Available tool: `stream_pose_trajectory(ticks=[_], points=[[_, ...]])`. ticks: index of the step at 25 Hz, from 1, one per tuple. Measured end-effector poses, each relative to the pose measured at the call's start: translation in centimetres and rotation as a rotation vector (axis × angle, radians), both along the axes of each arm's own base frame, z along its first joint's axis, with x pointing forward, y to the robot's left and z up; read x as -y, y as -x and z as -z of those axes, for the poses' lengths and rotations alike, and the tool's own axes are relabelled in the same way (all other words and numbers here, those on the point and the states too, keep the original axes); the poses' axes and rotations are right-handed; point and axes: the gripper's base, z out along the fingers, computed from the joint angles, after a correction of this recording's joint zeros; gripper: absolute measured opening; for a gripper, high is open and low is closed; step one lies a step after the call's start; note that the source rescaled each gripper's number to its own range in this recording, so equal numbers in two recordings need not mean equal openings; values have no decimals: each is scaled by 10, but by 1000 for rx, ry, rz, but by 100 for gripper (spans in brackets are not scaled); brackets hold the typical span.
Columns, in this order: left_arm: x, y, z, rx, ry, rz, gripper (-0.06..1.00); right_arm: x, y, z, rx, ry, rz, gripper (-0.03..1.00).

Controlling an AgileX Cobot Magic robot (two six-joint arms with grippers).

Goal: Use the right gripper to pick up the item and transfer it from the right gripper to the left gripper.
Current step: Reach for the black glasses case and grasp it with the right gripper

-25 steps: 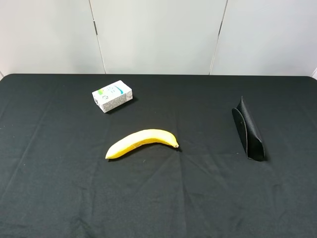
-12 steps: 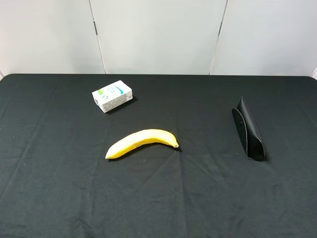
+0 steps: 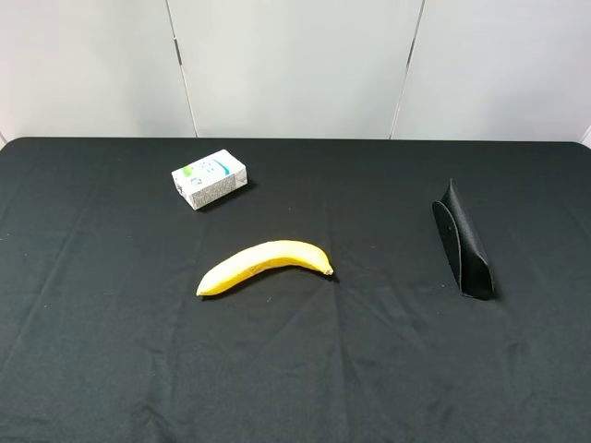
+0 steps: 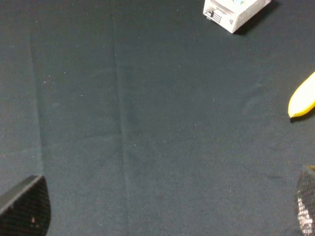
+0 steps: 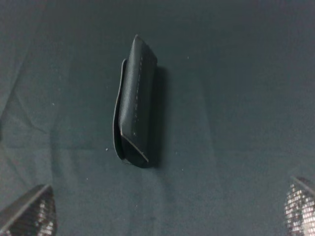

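Note:
The item, a long black triangular case [image 3: 464,245] with a flap, lies on the black cloth at the right side of the table. It also shows in the right wrist view [image 5: 135,114], lying apart from the right gripper [image 5: 172,216], whose two fingertips [image 5: 29,215] stand wide apart and open with nothing between them. The left gripper [image 4: 167,211] is open too, its fingertips [image 4: 27,209] spread over bare cloth. Neither arm appears in the exterior high view.
A yellow banana [image 3: 263,265] lies near the table's middle, its tip [image 4: 302,98] showing in the left wrist view. A small white carton [image 3: 209,178] sits at the back left, seen also by the left wrist [image 4: 235,11]. Black cloth [image 3: 111,351] covers the whole table.

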Motion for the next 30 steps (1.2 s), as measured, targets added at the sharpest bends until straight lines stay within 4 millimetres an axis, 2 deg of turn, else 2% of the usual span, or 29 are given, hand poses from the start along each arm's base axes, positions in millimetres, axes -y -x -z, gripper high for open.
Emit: stream_pose_trajectory(ticks=[7, 12, 18, 22, 26, 30], points=[[0, 0, 0, 0, 0, 0, 99, -6, -56, -32, -132, 20, -22, 100], [0, 0, 0, 0, 0, 0, 99, -22, -96, -36, -254, 43, -111, 100], [0, 0, 0, 0, 0, 0, 99, -39, -141, -23, -432, 44, -124, 100], [0, 0, 0, 0, 0, 0, 99, -45, -167, -3, -549, 56, -110, 100], [0, 0, 0, 0, 0, 0, 99, -49, -186, 19, -644, 72, -106, 100], [0, 0, 0, 0, 0, 0, 99, -52, -200, 33, -668, 76, -105, 100]])
